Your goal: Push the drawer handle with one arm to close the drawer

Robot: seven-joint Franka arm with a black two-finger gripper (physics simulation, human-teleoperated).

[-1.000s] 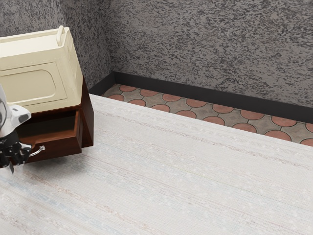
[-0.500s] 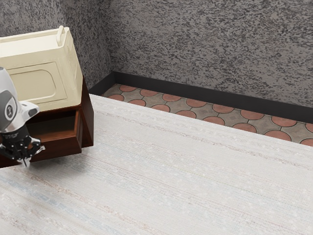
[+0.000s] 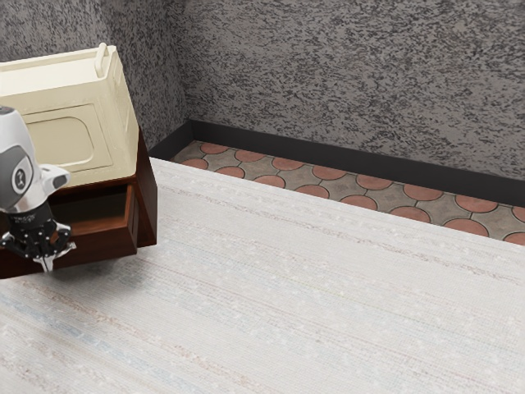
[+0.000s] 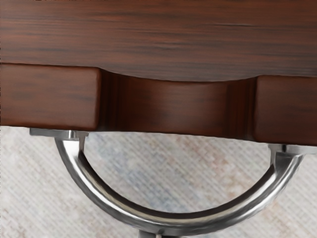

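Observation:
Against the front of the brown drawer (image 3: 102, 247), toward the exterior view's left edge, is my gripper (image 3: 47, 264), pointing down with its fingers together. The drawer stands partly pulled out of its cabinet (image 3: 146, 197), its dark inside showing. Behind the hand, a bit of the metal handle (image 3: 71, 245) peeks out. From the wrist view, the curved silver handle (image 4: 163, 221) bows outward from the drawer front (image 4: 173, 106), which has a scooped upper edge. My gripper's tip (image 4: 157, 234) meets the outer middle of that curve; contact is hard to confirm.
A cream box-shaped object (image 3: 74, 123) sits on top of the cabinet. A pale woven surface (image 3: 287, 287) spreads in front and toward the exterior view's right. Beyond it are patterned floor tiles (image 3: 312, 190) and a speckled grey wall (image 3: 353, 74).
My hand has come in from the exterior view's left edge, moving toward its right and then slightly up, to the drawer handle. The drawer shows no clear movement.

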